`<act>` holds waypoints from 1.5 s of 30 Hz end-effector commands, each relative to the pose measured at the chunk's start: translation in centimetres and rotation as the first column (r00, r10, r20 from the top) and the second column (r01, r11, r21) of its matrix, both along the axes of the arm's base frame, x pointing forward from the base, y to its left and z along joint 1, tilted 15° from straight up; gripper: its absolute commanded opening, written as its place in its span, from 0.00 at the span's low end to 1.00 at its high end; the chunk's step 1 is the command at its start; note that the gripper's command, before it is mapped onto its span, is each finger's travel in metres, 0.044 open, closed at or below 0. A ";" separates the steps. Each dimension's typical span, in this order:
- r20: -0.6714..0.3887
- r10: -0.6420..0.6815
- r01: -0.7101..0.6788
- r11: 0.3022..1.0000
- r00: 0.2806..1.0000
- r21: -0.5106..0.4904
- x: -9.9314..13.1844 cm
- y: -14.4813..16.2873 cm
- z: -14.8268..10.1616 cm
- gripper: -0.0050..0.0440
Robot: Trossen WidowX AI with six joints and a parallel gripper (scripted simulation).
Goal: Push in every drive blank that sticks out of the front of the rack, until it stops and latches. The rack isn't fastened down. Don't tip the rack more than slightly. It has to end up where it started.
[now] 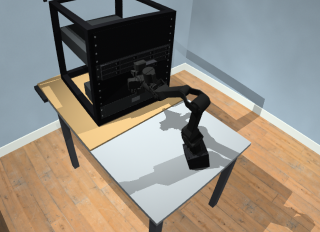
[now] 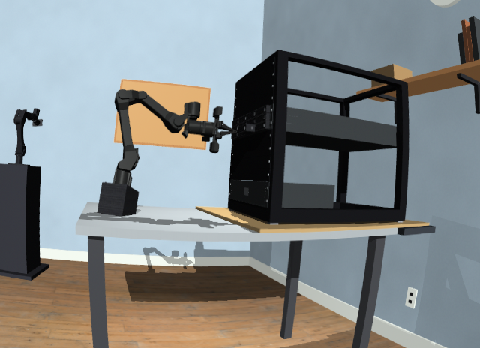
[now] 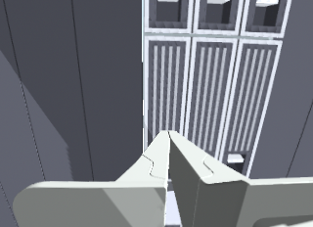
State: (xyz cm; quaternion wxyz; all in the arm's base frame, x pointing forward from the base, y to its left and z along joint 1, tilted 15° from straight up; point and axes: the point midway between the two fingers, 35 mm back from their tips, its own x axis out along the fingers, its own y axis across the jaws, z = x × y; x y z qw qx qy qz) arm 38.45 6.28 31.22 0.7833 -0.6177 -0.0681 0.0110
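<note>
The black open-frame rack (image 1: 113, 56) stands on a wooden board (image 1: 77, 113); it also shows from the side in the exterior view (image 2: 317, 139). A band of drive blanks (image 1: 134, 61) crosses its front at mid height, and a few stand a little proud of the front (image 2: 252, 121). In the wrist view three slatted blank fronts lie side by side (image 3: 210, 90). My gripper (image 3: 166, 138) is shut and empty, with its tips at the near end of the leftmost slatted blank (image 3: 163, 85). From the side the tips (image 2: 232, 131) meet the front of the drive band.
The arm's base (image 1: 197, 156) sits on the grey table (image 1: 168, 157), to the right of the rack's front. A lower panel (image 1: 126, 105) fills the rack's bottom. A second stand with a camera arm (image 2: 19, 174) is far left. A wall shelf (image 2: 433, 79) hangs behind the rack.
</note>
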 end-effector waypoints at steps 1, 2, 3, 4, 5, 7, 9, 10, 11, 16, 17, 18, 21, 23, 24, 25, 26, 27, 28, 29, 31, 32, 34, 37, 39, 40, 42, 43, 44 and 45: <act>0.024 0.000 0.000 1.000 1.000 0.005 0.2 -0.1 1.1 0.00; 0.024 0.000 0.000 1.000 1.000 0.005 0.2 -0.1 1.1 0.00; 0.024 0.000 0.000 1.000 1.000 0.005 0.2 -0.1 1.1 0.00; 0.024 0.000 0.000 1.000 1.000 0.005 0.2 -0.1 1.1 0.00; 0.024 0.000 0.000 1.000 1.000 0.005 0.2 -0.1 1.1 0.00; 0.024 0.000 0.000 1.000 1.000 0.005 0.3 0.0 1.1 0.00; 0.024 0.000 0.000 1.000 1.000 0.005 0.6 0.0 1.2 0.00; 0.024 0.000 0.000 1.000 1.000 0.005 0.6 0.0 1.2 0.00; 0.024 0.000 0.000 1.000 1.000 0.005 0.6 0.0 1.2 0.00; 0.024 0.000 0.000 1.000 1.000 0.005 1.2 0.0 1.2 0.00; 0.024 0.000 0.000 1.000 1.000 0.005 1.2 0.0 1.2 0.00; 0.024 0.000 0.000 1.000 1.000 0.005 1.2 0.0 1.2 0.00; 0.024 0.000 0.000 1.000 1.000 0.005 1.2 0.0 1.2 0.00; 0.024 0.000 0.000 1.000 1.000 0.005 1.2 0.0 1.2 0.00; 0.024 0.000 0.000 1.000 1.000 0.005 1.2 0.0 1.2 0.00; 0.024 0.000 0.000 1.000 1.000 0.005 1.2 0.0 1.2 0.00; 0.024 0.000 0.000 1.000 1.000 0.005 1.2 0.0 1.2 0.00; 0.024 0.000 0.000 1.000 1.000 0.005 1.2 0.0 1.2 0.00; 0.024 0.000 0.000 1.000 1.000 0.005 1.2 0.0 1.2 0.00; 0.024 0.000 0.000 1.000 1.000 0.005 1.2 0.0 1.2 0.00; 0.024 0.000 0.000 1.000 1.000 0.005 1.2 0.0 1.2 0.00; 0.024 0.000 0.000 1.000 1.000 0.005 1.2 0.0 1.2 0.00; 0.024 0.000 0.000 1.000 1.000 0.005 1.2 0.0 1.2 0.00; 0.024 0.000 0.000 1.000 1.000 0.005 1.2 0.0 1.2 0.00; 0.024 0.000 0.000 1.000 1.000 0.005 1.2 0.1 1.2 0.00; 0.024 0.000 0.000 1.000 1.000 0.005 1.3 0.1 1.2 0.00; 0.024 0.000 0.000 1.000 1.000 0.005 1.4 0.1 1.3 0.00; 0.024 0.000 0.000 1.000 1.000 0.005 1.5 0.1 1.3 0.00; 0.024 0.000 0.000 1.000 1.000 0.005 1.5 0.1 1.3 0.00; 0.024 0.000 0.000 1.000 1.000 0.005 1.5 0.1 1.3 0.00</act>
